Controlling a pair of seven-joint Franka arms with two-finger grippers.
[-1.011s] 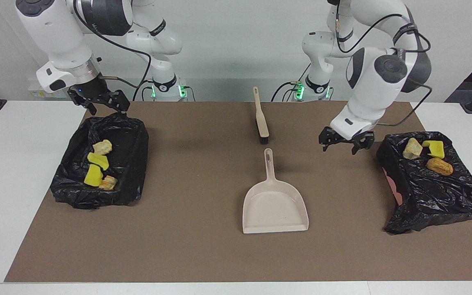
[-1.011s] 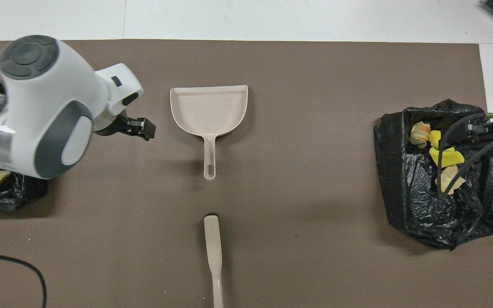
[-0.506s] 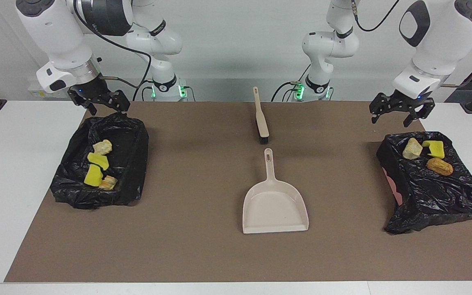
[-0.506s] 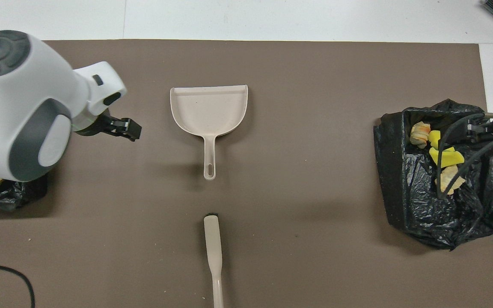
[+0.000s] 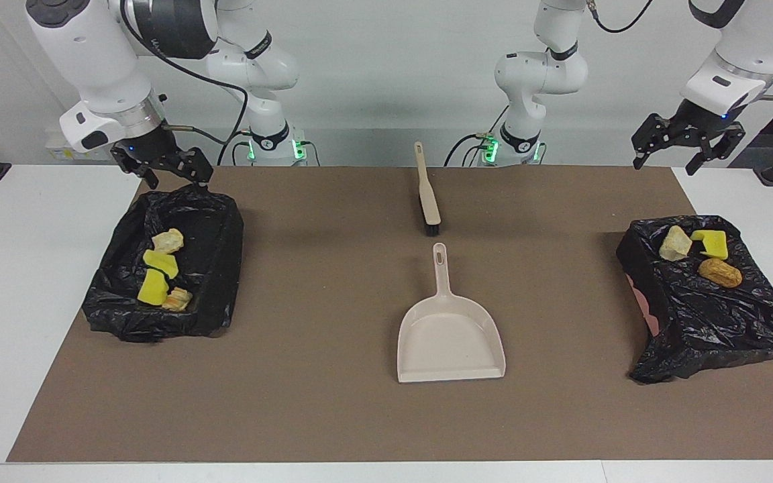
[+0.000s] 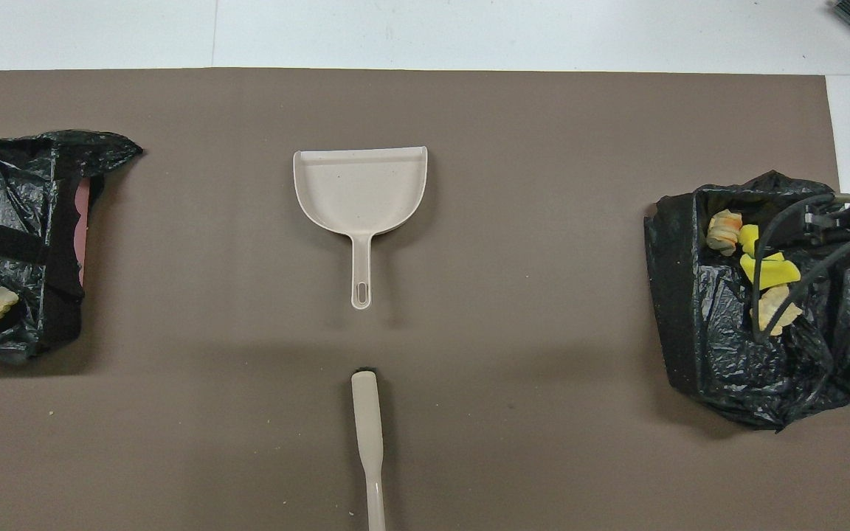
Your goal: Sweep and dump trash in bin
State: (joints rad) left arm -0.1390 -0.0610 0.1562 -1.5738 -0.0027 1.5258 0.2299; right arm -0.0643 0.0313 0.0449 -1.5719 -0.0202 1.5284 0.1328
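We see trash (image 5: pixel 160 270) — yellow sponge bits, beige chunks, an orange-brown lump (image 5: pixel 720 272) — lying in two black-lined bins (image 5: pixel 215 268). Left hand (image 5: pixel 687 143) and right hand (image 5: pixel 166 169) hang spread, empty.

Left gripper (image 5: pixel 687 143) raised, jaws open, right gripper (image 5: pixel 164 168) lower, jaws open

The brown mat (image 5: pixel 333 288) on the bench looks matt and faintly grainy. The dustpan (image 5: pixel 450 339) and brush (image 5: pixel 427 194) are smooth beige plastic with a dull sheen. Both bin liners (image 5: pixel 178 282) are crinkled, glossy black plastic film
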